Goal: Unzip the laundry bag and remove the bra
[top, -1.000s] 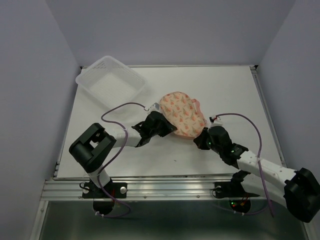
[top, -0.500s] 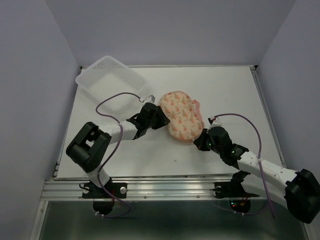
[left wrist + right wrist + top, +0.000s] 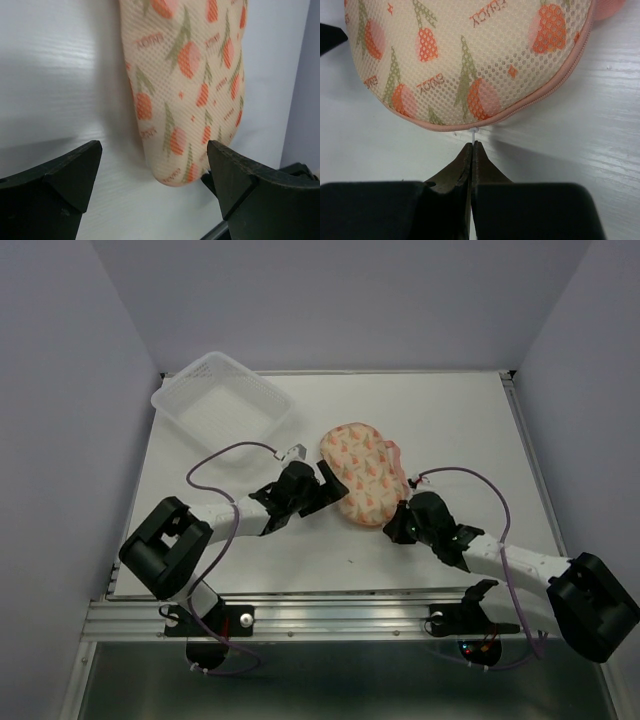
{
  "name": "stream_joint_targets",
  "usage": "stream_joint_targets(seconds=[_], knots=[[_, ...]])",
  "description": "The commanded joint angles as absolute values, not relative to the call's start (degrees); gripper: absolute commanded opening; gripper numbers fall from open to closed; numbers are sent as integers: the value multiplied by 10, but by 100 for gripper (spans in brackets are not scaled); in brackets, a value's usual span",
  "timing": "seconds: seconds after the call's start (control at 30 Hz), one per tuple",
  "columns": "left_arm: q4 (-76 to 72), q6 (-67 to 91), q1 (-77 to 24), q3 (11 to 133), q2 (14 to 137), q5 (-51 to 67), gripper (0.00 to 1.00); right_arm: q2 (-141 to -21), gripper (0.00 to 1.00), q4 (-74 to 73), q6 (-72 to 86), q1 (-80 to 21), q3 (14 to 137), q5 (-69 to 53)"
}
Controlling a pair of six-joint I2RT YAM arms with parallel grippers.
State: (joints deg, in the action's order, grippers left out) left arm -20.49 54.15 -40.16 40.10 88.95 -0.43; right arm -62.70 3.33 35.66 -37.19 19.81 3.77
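Laundry bag (image 3: 365, 472): zipped, flat on tabletop (image 3: 450, 420), frame centre; bra unseen.
Left gripper (image 3: 153, 147): spread wide, straddling the bag's end without contact.
Right gripper (image 3: 471, 150): closed at zipper rim (image 3: 440, 127), lower right.
Risk: the unsteadied bag may slide instead of unzipping.

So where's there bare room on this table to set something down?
Free: the far-right table beyond the laundry bag, and the near middle strip between the arms. Crowded: the clear tray far left, left fingers and right fingers flanking the bag.
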Motion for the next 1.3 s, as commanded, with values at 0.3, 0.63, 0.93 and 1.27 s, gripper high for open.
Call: stream_joint_targets(seconds=[0.3, 0.63, 0.93, 1.27], knots=[[-292, 671, -487, 361, 909, -40, 98, -674, 1, 119, 369, -401, 250, 19], [-304, 679, -490, 379, 949, -42, 33, -695, 1, 129, 375, -432, 259, 32], [-275, 635, -461, 360, 905, -38, 0, -642, 1, 73, 367, -432, 220, 130], [-213, 524, -380, 358, 881, 16, 0, -575, 1, -42, 367, -432, 214, 248]])
